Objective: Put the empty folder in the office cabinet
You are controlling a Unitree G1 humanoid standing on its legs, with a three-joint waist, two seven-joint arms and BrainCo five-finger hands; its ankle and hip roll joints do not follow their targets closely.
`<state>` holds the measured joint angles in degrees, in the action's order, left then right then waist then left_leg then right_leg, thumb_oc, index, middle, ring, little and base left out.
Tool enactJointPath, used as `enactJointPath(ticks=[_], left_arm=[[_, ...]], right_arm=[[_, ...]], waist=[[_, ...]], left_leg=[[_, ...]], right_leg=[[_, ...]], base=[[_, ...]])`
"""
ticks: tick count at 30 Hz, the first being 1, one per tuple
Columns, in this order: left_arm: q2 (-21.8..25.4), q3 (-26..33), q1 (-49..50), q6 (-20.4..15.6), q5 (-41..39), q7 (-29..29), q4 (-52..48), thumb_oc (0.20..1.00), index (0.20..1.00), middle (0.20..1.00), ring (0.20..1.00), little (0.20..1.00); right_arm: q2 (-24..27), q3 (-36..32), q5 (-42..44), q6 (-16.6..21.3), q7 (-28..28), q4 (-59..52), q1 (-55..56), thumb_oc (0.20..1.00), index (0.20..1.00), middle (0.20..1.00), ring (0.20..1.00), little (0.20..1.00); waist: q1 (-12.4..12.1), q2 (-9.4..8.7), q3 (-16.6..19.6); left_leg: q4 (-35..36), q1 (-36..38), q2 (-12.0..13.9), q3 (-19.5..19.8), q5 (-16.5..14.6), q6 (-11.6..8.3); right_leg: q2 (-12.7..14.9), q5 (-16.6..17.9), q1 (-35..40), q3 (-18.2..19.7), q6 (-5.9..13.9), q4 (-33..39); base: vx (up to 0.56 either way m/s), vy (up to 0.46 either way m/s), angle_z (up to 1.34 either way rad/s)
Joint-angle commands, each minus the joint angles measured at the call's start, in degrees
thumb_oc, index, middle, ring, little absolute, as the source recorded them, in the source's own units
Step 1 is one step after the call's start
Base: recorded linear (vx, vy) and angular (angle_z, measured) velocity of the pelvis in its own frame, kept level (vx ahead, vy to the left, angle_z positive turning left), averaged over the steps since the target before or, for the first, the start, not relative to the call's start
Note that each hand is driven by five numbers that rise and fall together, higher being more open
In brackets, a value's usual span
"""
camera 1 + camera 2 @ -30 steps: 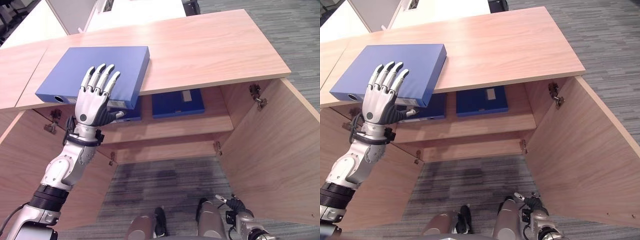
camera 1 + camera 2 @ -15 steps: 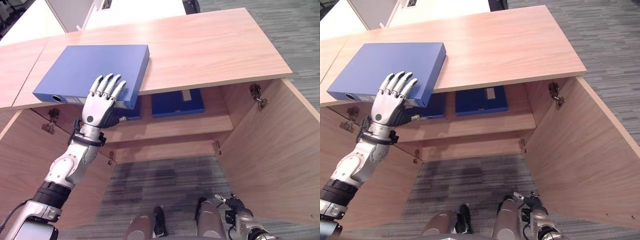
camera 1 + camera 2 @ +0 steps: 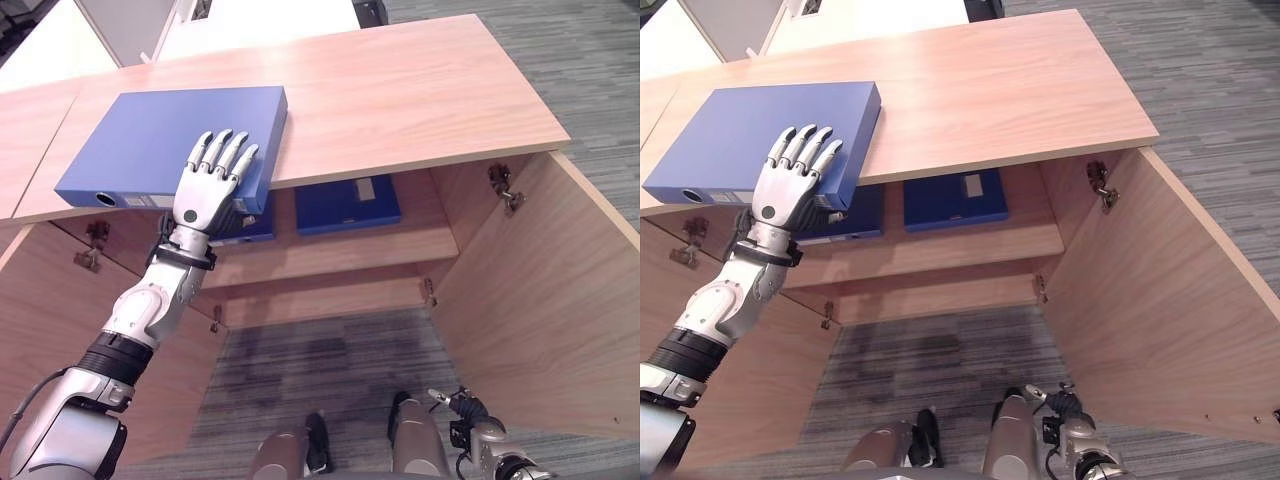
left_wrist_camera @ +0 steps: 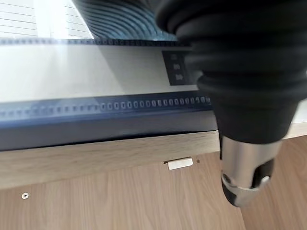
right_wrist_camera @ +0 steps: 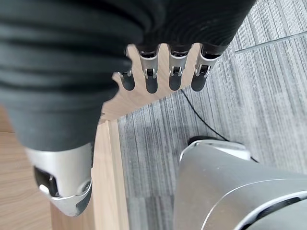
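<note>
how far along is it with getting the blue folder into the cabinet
Done: both cabinet doors stand open. In hand: the left hand lies with straight fingers on the blue folder's front corner, which overhangs the cabinet top. Left: grip it and set it on the shelf beside two folders there. The right hand hangs idle.

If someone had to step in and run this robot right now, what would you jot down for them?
Left hand: open, fingers flat on the blue folder, thumb under its front edge.
Right hand: idle, relaxed, low by the floor.
The folder lies on top of the cabinet, its corner overhanging the front edge. Both doors are open; two blue folders already lie on the upper shelf.
Done: hand on the folder.
Left: grip it, lift it off, place it inside on a shelf.
</note>
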<state>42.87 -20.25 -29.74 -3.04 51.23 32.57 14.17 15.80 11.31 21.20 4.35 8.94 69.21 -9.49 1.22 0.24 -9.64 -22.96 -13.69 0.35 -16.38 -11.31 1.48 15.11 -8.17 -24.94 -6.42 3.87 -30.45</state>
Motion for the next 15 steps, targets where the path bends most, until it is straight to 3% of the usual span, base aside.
enactJointPath(ticks=[1,3,4,5,15], left_arm=[[2.7,1.4,-3.8,2.1,2.2,0.6,0.3,1.000,1.000,1.000,1.000,1.000],[2.6,1.3,-3.9,2.5,2.3,0.5,1.2,0.617,0.617,0.617,0.617,0.617],[2.6,1.3,-4.0,2.5,2.3,0.5,1.2,0.580,0.580,0.580,0.580,0.580],[2.2,0.9,-3.8,2.8,2.3,0.3,2.3,0.200,0.200,0.200,0.200,0.200],[0.7,1.6,-0.5,2.7,1.1,-1.2,3.9,0.200,0.200,0.200,0.200,0.200]], right_arm=[[0.1,1.5,-1.2,0.6,0.3,-1.3,0.6,1.000,1.000,1.000,1.000,1.000],[0.0,1.5,-1.1,0.7,0.3,-1.3,0.6,1.000,1.000,1.000,1.000,1.000],[0.0,1.4,-1.1,0.7,0.3,-1.2,0.6,1.000,1.000,1.000,1.000,1.000],[0.1,1.3,-1.1,0.6,0.4,-1.1,0.5,1.000,1.000,1.000,1.000,1.000],[0.0,0.6,-0.7,0.5,0.4,-0.7,0.5,1.000,1.000,1.000,1.000,1.000]], waist=[[0.6,-0.97,0.5],[0.6,-1.02,0.5],[0.6,-1.03,0.5],[0.7,-1.07,0.5],[0.5,-1.23,0.6]], left_leg=[[-1.9,-5.2,0.8,3.4,-3.0,0.72],[-2.1,-5.4,0.9,3.4,-3.0,0.77],[-2.1,-5.4,0.9,3.4,-3.0,0.77],[-2.5,-5.6,0.9,3.4,-3.2,0.81],[-3.1,-6.4,0.9,3.5,-3.2,0.88]], right_leg=[[2.4,-3.0,4.6,0.6,2.60,4.1],[2.4,-3.1,4.4,0.8,2.54,3.8],[2.4,-3.1,4.4,0.8,2.54,3.8],[2.4,-3.2,4.2,0.8,2.53,3.5],[2.3,-3.3,3.3,1.1,2.36,2.6]], base=[[0.00,0.000,0.00],[0.00,0.000,0.00],[0.00,0.000,0.00],[0.00,0.000,0.00],[0.00,0.000,0.00]])
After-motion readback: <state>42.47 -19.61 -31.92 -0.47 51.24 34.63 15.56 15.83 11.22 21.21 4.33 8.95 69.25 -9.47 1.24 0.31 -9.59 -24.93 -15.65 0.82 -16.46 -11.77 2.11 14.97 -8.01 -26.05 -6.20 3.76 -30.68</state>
